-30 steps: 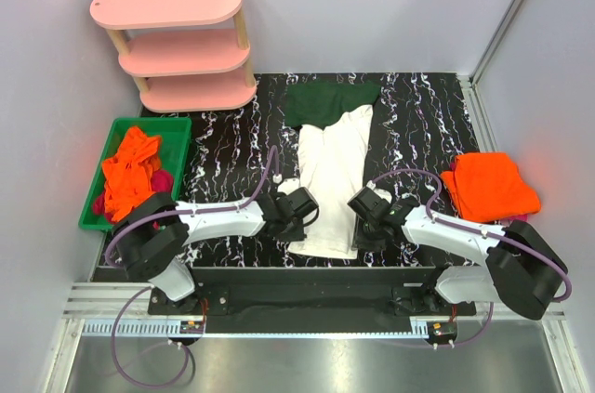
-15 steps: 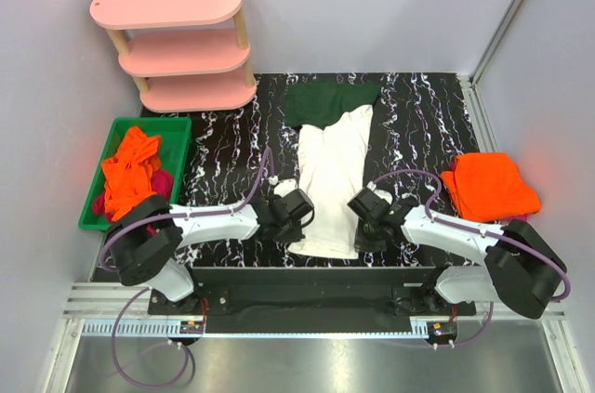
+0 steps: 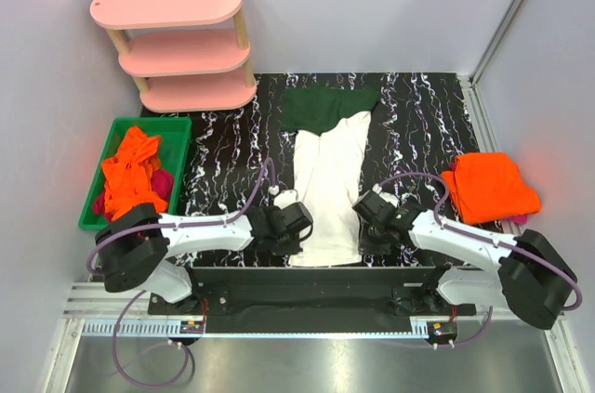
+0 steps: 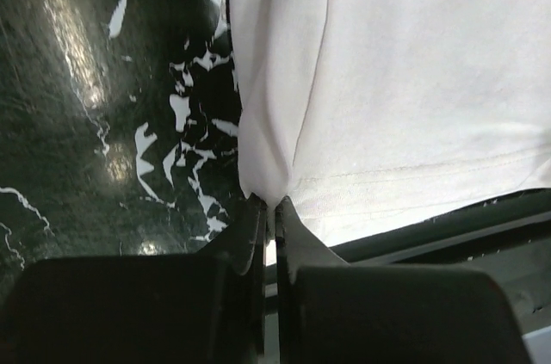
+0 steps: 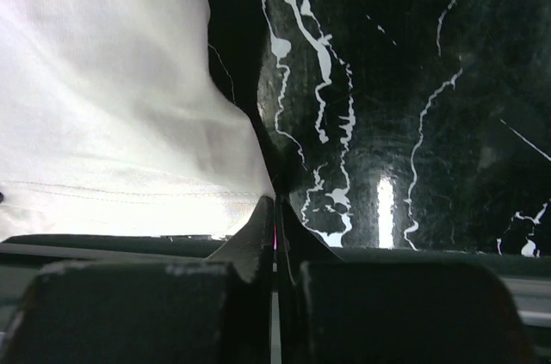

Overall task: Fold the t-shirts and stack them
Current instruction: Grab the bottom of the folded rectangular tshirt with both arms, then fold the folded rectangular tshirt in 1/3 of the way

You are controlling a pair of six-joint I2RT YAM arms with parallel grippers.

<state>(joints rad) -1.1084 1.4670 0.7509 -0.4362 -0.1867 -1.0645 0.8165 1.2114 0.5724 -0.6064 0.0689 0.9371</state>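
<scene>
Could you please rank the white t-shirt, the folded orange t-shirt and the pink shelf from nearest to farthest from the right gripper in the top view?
1. white t-shirt, its near corner held by the right gripper.
2. folded orange t-shirt, on the right.
3. pink shelf, far left corner.

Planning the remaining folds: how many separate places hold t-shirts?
3: white t-shirt flat at the centre of the table; orange stack at its right edge; orange and magenta heap in the green bin. Piles may hide more.
</scene>
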